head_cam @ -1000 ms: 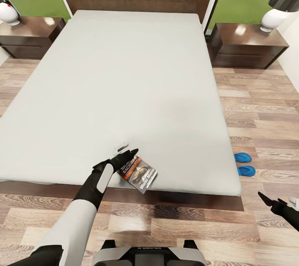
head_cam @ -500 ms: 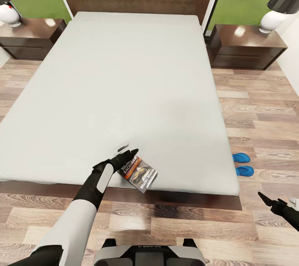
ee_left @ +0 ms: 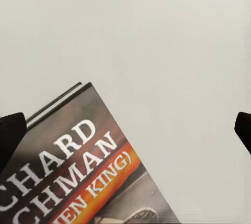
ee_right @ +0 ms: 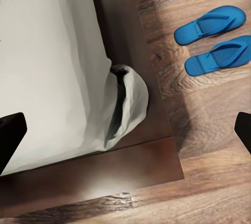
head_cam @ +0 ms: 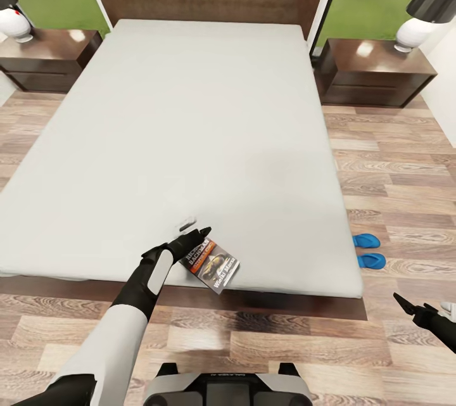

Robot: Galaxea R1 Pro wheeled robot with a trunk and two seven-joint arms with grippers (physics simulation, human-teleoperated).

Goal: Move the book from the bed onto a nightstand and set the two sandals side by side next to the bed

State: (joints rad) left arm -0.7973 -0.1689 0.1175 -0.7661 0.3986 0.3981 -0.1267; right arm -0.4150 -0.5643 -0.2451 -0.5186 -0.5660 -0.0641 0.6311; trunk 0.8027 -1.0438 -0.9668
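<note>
Left gripper: spread wide, fingertips either side of the book, nothing held.
Book: flat on the bed near its foot edge, about 6 o'clock on the mattress.
Right gripper: open, empty, low at 4 o'clock.
Sandals: side by side at the bed's 4 o'clock.
Change: arm and book unmoved; only the camera drifts slightly, so the grasp is pending.

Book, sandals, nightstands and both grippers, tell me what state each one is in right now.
book: lying flat, cover up, near the foot edge of the bed.
two sandals: side by side on the floor beside the bed.
nightstands: drawers closed, a lamp on each.
left gripper: open, at the book's corner.
right gripper: open, holding nothing.
</note>
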